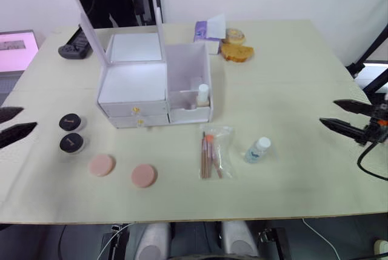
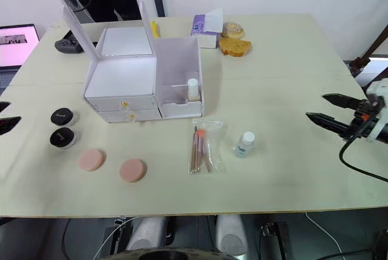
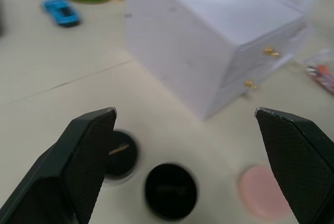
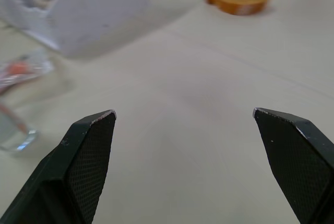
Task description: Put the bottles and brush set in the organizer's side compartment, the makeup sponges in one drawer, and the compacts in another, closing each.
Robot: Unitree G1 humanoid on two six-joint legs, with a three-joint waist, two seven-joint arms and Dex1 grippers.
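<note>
The white organizer [image 1: 132, 83] stands mid-table with its mirror lid up and both front drawers closed. Its side compartment [image 1: 188, 81] holds the yellowish bottle [image 1: 203, 94], upright. The blue-label bottle [image 1: 257, 150] lies on the table in front, to the right of the bagged brush set [image 1: 212, 151]. Two pink makeup sponges [image 1: 101, 165] [image 1: 144, 175] lie in front of the drawers. Two black compacts [image 1: 70, 122] [image 1: 71, 143] sit left of them. My left gripper [image 1: 11, 125] hovers open just left of the compacts. My right gripper [image 1: 342, 117] is open and empty, far right of the bottle.
A purple tissue pack [image 1: 208, 31] and bread-like pieces [image 1: 236, 51] lie behind the organizer. A black controller [image 1: 76, 48] and a pink screen [image 1: 17, 48] are at the back left. A blue toy car [image 3: 61, 12] lies beyond the organizer.
</note>
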